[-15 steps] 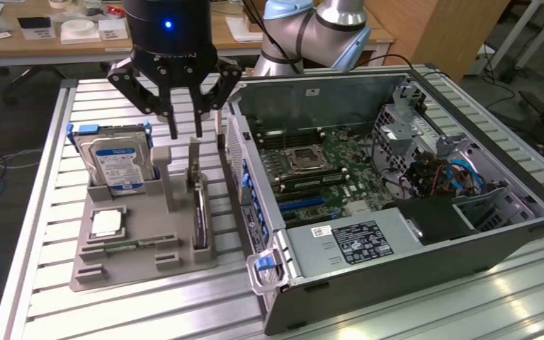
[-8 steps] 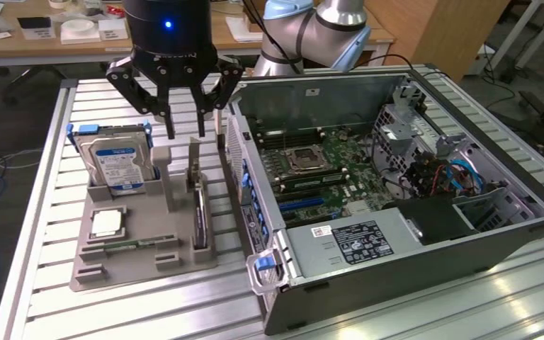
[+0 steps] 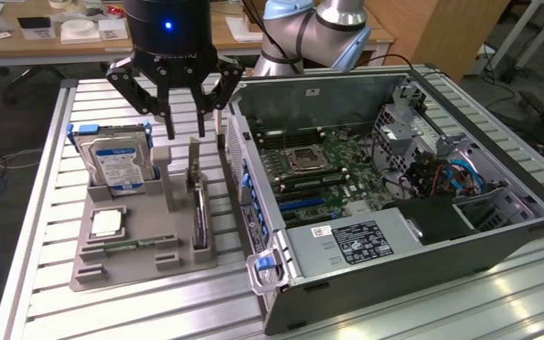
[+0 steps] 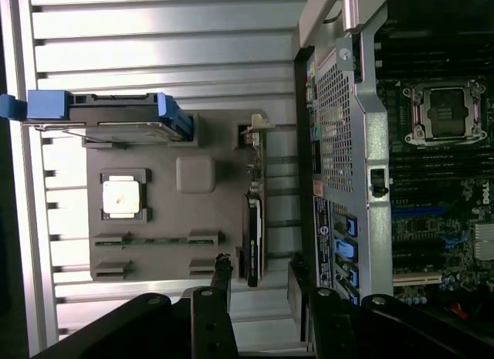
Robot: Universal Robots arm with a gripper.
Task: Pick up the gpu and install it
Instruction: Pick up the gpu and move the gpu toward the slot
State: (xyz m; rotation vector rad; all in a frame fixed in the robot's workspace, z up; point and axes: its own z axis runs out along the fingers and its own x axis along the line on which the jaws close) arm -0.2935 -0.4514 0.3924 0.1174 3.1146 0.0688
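The gpu stands on its long edge in a slot of the grey holder, on the side nearest the computer case; it is a thin dark card with a pale metal end bracket at its far end. My gripper hangs just above the card's far end, open, with a black finger on each side and nothing between them. In the wrist view the gpu appears edge-on in the grey holder, and my gripper straddles the line of the card without touching it.
A silver hard drive with blue label and rails stands in the holder; the hard drive sits beside a processor and a memory stick. The open computer case with its motherboard lies close beside the holder.
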